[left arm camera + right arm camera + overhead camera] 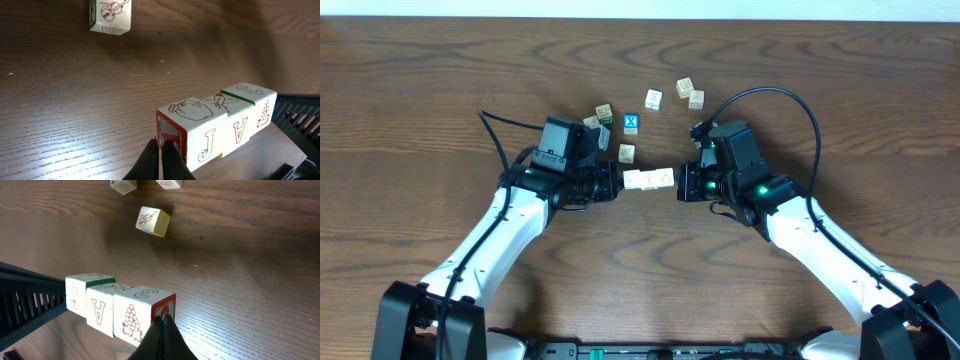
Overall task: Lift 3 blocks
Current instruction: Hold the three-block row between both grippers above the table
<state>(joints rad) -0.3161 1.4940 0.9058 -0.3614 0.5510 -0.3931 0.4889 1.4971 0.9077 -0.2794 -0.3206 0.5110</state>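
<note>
Overhead, the three blocks (648, 179) are in a tight row right between the two claws. The left claw (619, 182) is closed tight and its tip pushes on one end. The right claw (680, 186) is closed tight too, pushing the other end.

Dark wood-grain table (420, 80) (soft glare); pale strip (640, 8) along far edge.
</note>
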